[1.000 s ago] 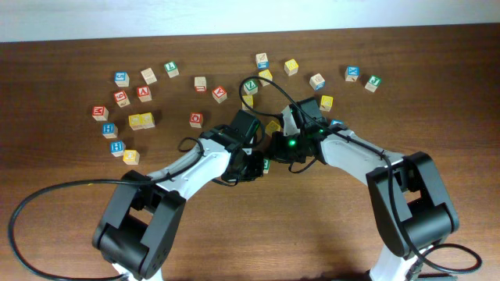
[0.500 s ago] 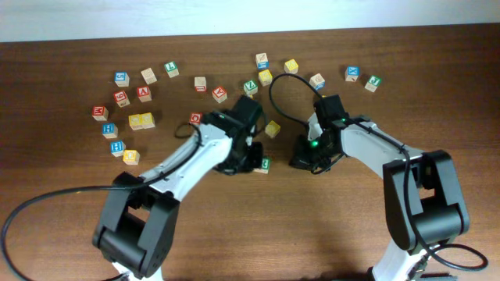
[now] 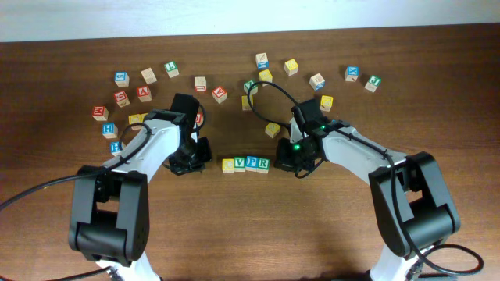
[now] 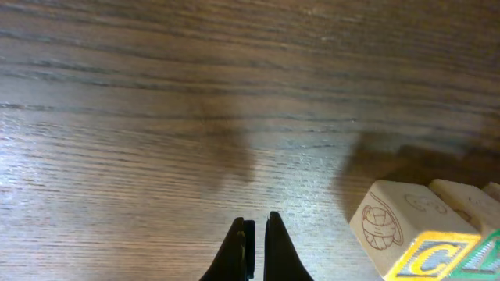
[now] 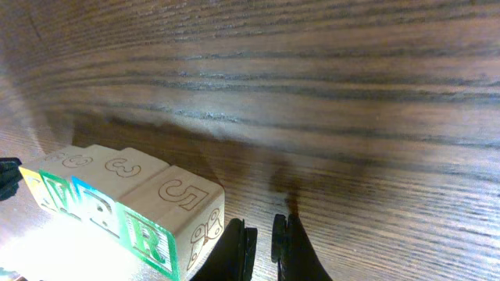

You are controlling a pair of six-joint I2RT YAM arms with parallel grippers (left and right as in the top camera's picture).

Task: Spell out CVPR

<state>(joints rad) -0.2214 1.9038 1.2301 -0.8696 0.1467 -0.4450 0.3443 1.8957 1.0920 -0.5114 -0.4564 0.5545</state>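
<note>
Four letter blocks stand side by side in a row at the table's middle: yellow C (image 3: 228, 165), green V (image 3: 240, 164), blue P (image 3: 251, 163), green R (image 3: 263, 164). My left gripper (image 3: 203, 153) is just left of the row, low over the wood, with its fingers (image 4: 256, 230) nearly together and empty; the C block (image 4: 414, 234) is to its right. My right gripper (image 3: 284, 161) is just right of the row, its fingers (image 5: 264, 234) close together and empty, next to the R block (image 5: 176, 215).
Many loose letter blocks lie along the back of the table, from a red one (image 3: 99, 112) at the left to a green one (image 3: 373, 83) at the right. A yellow block (image 3: 272, 129) lies close behind the row. A black cable (image 3: 269, 86) loops above the right arm.
My left arm has swung left, away from the middle, uncovering the full row of blocks. My right gripper has come back in towards the row's right end.
</note>
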